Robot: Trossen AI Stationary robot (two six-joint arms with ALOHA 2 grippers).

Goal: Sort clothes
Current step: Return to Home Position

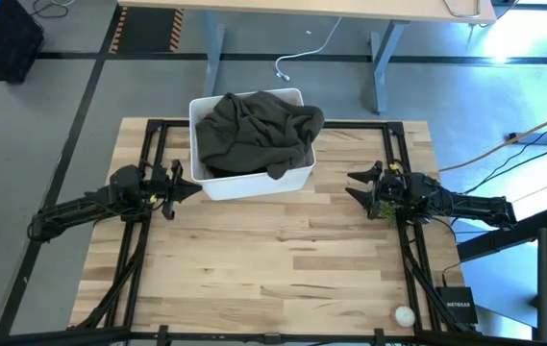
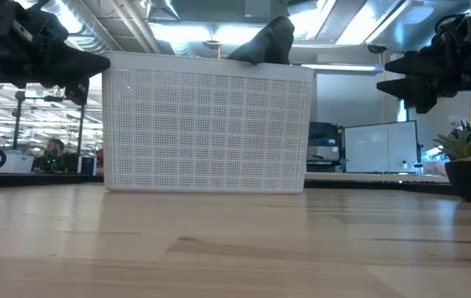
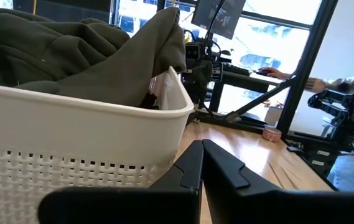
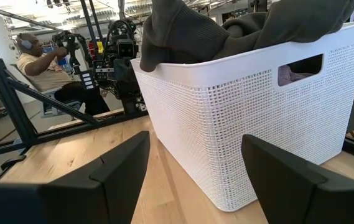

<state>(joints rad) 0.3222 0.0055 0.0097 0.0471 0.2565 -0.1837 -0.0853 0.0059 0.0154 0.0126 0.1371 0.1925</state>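
the left gripper (image 1: 192, 185) hovers over the left side of the pale wooden slatted table (image 1: 283, 259), pointing toward the near left corner of the white perforated rectangular plastic bin (image 1: 254, 185). its two dark fingers (image 3: 192, 167) are pressed together with nothing between them, as the left wrist view shows. it sits just beside the bin wall, and whether it touches the wall cannot be told.

the bin stands at the middle of the table's far half. the large dark olive-green fabric garment (image 1: 257, 130) lies crumpled inside it, heaped above the rim and draped over the right edge. in the low view one fold pokes up over the top of the bin. through the handle slot in the bin's side, the right wrist view shows a patch of pale pink fabric (image 4: 290, 74) lower down inside. both garments are in the bin, apart from either gripper.

the right gripper (image 1: 352, 185) hovers on the right side of the table, facing the bin's right wall with a clear gap of bare wood between them. its fingers (image 4: 119, 163) are spread wide and hold nothing. a small green potted plant (image 2: 469, 161) stands on the table under the right arm.
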